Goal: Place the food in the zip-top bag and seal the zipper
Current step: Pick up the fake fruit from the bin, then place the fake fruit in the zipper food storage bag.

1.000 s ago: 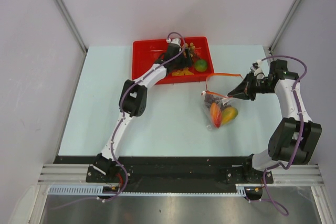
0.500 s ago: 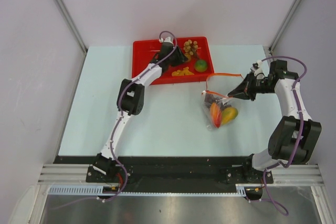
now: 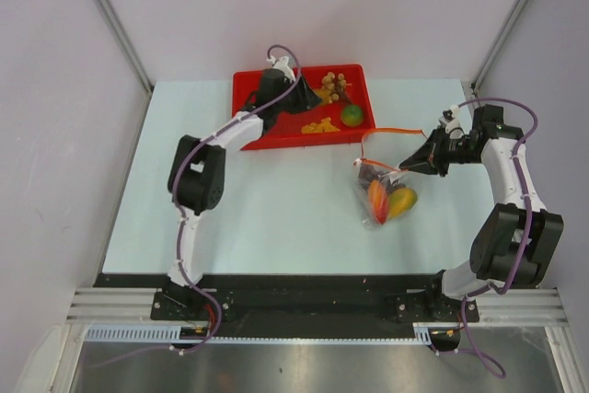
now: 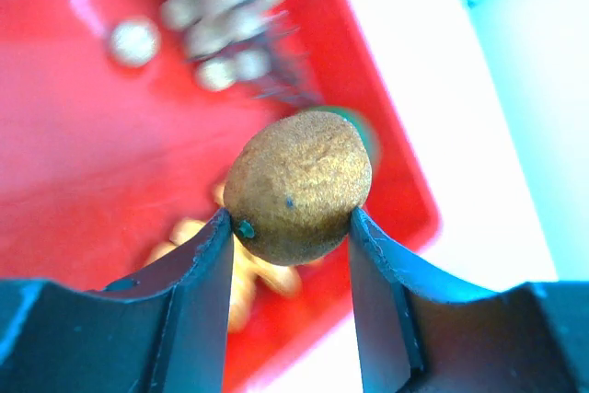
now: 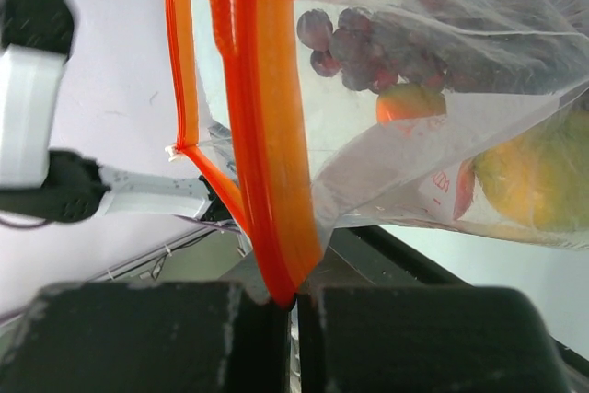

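Observation:
A brown oval fruit (image 4: 297, 186), one piece of the food, sits pinched between my left gripper's (image 4: 290, 218) fingers above the red tray (image 4: 83, 181). From above, that gripper (image 3: 299, 98) hangs over the tray's middle. The clear zip-top bag (image 3: 386, 195) lies on the table holding mangoes (image 5: 534, 181), purple grapes (image 5: 368, 43) and an orange piece (image 5: 409, 103). My right gripper (image 5: 294, 306) is shut on the red-orange zipper (image 5: 267, 135), holding the mouth up and open (image 3: 396, 131).
In the red tray (image 3: 247, 98) lie a tan ball cluster (image 3: 333, 85), a round green fruit (image 3: 352, 115) and small orange chunks (image 3: 319, 125). The tray stands at the table's far edge. Grey walls close in the table on three sides.
My left gripper has closed on the brown fruit and drawn back left over the tray, its elbow swinging left. The right arm and bag have not moved.

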Motion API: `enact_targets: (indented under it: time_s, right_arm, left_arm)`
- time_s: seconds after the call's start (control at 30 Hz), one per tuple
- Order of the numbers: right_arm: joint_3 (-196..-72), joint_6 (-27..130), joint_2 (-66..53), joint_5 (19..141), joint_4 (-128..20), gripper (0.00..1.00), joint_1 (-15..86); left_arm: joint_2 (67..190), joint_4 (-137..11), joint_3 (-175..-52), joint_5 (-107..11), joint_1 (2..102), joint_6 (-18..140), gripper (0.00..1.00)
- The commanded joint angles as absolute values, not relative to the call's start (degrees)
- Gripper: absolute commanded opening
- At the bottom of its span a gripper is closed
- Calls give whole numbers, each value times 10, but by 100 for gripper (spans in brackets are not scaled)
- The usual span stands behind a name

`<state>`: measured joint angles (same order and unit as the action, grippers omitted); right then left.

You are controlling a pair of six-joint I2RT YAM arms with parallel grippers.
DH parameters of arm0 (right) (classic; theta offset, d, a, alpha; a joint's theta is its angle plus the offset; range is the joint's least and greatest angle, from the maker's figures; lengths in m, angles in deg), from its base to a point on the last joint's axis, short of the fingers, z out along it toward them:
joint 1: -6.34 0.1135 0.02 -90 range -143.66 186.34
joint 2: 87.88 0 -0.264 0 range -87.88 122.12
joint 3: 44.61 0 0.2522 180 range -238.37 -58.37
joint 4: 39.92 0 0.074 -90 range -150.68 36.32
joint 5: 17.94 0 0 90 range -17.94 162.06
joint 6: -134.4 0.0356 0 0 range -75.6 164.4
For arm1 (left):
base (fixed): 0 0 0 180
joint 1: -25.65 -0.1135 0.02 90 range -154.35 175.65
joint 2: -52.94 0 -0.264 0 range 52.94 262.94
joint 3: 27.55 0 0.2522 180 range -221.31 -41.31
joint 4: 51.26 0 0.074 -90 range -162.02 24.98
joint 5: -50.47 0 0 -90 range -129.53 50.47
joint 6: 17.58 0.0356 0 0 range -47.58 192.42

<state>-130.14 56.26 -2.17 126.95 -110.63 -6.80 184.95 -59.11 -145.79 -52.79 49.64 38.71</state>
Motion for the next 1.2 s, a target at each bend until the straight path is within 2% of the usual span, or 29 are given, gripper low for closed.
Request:
enact_targets:
  time_s: [0.0,0.27,0.5,0.73,0.8,0.83,0.9,0.93,1.0,1.03,1.07,1.17]
  right_arm:
    - [-1300,552,-25,1279,-1091,0,-67]
    - [-1301,558,-28,1277,-1079,0,-52]
    - [-1312,560,-38,1279,-1074,0,-35]
    - [-1314,536,-52,1308,-1079,0,-33]
    - [-1313,524,-53,1317,-1084,0,-33]
    - [-1314,519,-52,1327,-1086,0,-33]
    - [-1314,506,-51,1337,-1092,0,-33]
    - [-1313,502,-51,1342,-1094,0,-33]
    - [-1311,499,-50,1347,-1097,0,-33]
    - [-1311,498,-50,1351,-1097,0,-33]
    - [-1311,498,-51,1352,-1098,0,-33]
    - [-1306,493,-53,1355,-1098,0,-32]
  left_arm:
    - [1647,-577,-1389,-618,513,486,7]
    - [1520,-780,-1377,-703,607,643,7]
    - [1549,-933,-1445,-647,701,743,14]
    - [1646,-1000,-1561,-552,741,751,33]
    - [1684,-1039,-1617,-529,742,757,51]
    - [1694,-1055,-1661,-525,741,756,63]
    - [1698,-1088,-1683,-539,734,749,73]
    - [1688,-1085,-1680,-547,722,733,81]
    - [1662,-1045,-1632,-549,712,728,84]
    - [1634,-1033,-1612,-540,705,728,91]
    - [1625,-1014,-1578,-529,703,728,93]
    - [1613,-1021,-1536,-496,700,736,91]
